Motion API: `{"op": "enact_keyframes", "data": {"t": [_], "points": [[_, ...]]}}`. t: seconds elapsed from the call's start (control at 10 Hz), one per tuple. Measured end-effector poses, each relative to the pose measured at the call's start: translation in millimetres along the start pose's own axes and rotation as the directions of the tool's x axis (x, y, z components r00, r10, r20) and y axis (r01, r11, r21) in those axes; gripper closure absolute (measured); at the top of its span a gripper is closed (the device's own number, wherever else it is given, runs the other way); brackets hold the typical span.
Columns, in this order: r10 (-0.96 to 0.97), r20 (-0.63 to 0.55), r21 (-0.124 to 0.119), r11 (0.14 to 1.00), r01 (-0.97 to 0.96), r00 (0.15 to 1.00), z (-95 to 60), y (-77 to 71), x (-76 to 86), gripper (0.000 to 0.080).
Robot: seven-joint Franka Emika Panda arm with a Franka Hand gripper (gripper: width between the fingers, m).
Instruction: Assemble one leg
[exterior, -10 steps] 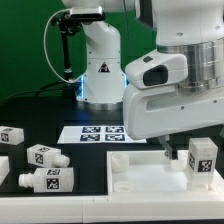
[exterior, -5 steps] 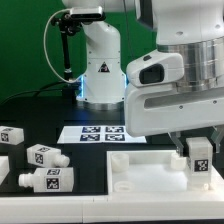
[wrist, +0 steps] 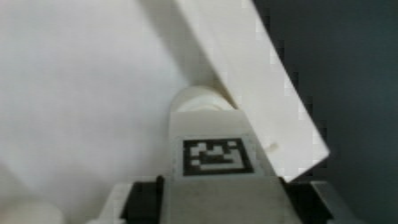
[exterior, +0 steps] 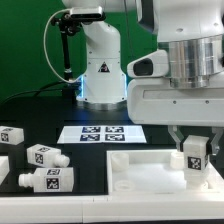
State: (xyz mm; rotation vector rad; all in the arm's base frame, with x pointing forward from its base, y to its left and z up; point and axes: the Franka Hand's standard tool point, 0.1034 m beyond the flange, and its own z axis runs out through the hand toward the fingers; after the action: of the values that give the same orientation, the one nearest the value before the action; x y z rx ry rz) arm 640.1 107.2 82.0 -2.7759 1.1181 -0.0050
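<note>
The wrist has turned, edging the leg (exterior: 195,158), clamped tight in the hand (exterior: 194,146), slightly toward the exterior view's left over the white tray's (exterior: 135,168) corner; lining up, I'd guess.

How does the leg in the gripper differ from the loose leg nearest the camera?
The held leg stands upright, clamped by the gripper over the tray piece; the nearest leg lies on its side on the table, free. Both are white blocks with black-and-white tags.

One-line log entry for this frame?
end effector: shut on leg | leg: at tray piece corner | three other legs: lying loose
</note>
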Motion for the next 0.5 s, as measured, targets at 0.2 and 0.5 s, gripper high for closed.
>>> {"op": "enact_keyframes", "data": {"t": [0.2, 0.5], "points": [[0.305, 0.008, 0.029, 0.952, -0.305, 0.952, 1.1, 0.1, -1.5, 0.0514], [0.424, 0.020, 0.030, 0.905, -0.424, 0.906, 1.2, 0.1, -2.0, 0.0514]]}}
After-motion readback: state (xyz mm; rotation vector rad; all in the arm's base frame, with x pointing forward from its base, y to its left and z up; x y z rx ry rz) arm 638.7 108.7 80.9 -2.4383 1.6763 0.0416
